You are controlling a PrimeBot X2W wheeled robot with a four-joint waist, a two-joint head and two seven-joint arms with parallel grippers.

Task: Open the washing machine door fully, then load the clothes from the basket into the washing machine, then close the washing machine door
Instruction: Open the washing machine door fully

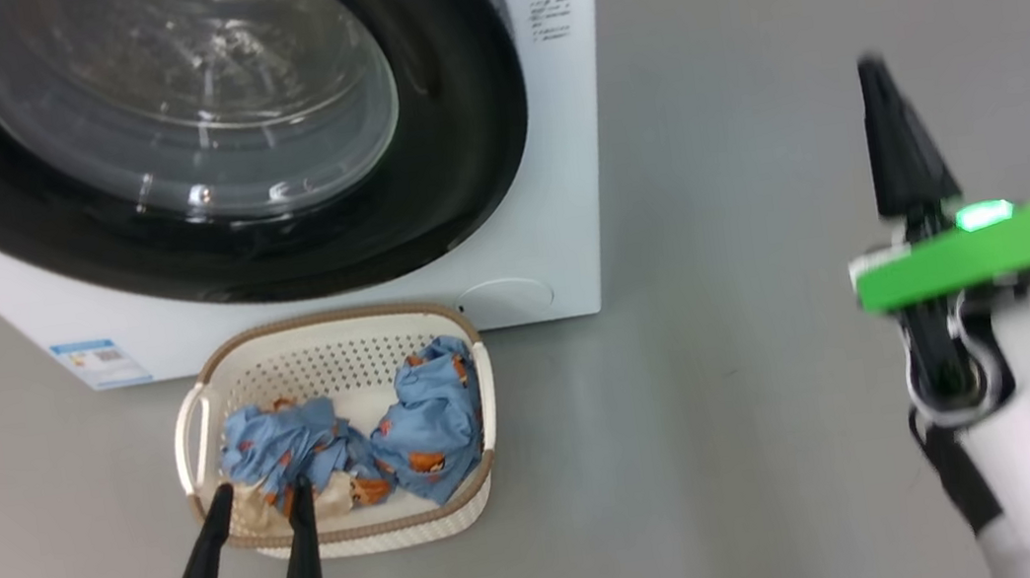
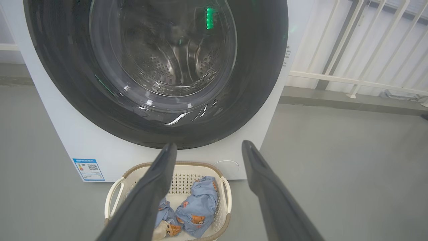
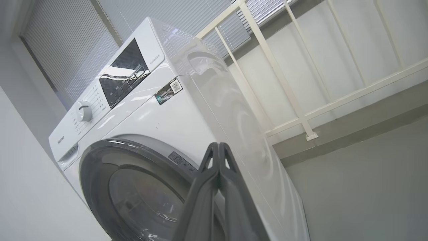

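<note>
Up in the upper left of the head view, the washing machine door [image 1: 465,136] sits shut against the washing machine [image 1: 571,222], so I judge the opening step is not yet done. Below it, at lower centre-left, the basket [image 1: 321,326] stands on the floor [image 1: 741,418] just in front of the machine, with the clothes [image 1: 434,429] lying in it as two blue bundles.

My left jaws are spread wide and hold nothing. Their fingers [image 1: 297,556] rise from the lower left of the frame with the tips over the basket's near rim; whether they touch it I cannot tell. My right jaws are pressed fully together and empty, their fingers [image 1: 893,140] at the right of the frame pointing up it, well apart from the machine across bare floor.

The coming move turns on this: the door lies to the upper left of my right jaws, and its right-hand rim is the edge nearest them. That arm looks better placed to reach it, while the left is down by the basket. Where the door's grip or hinge sits I cannot make out.
</note>
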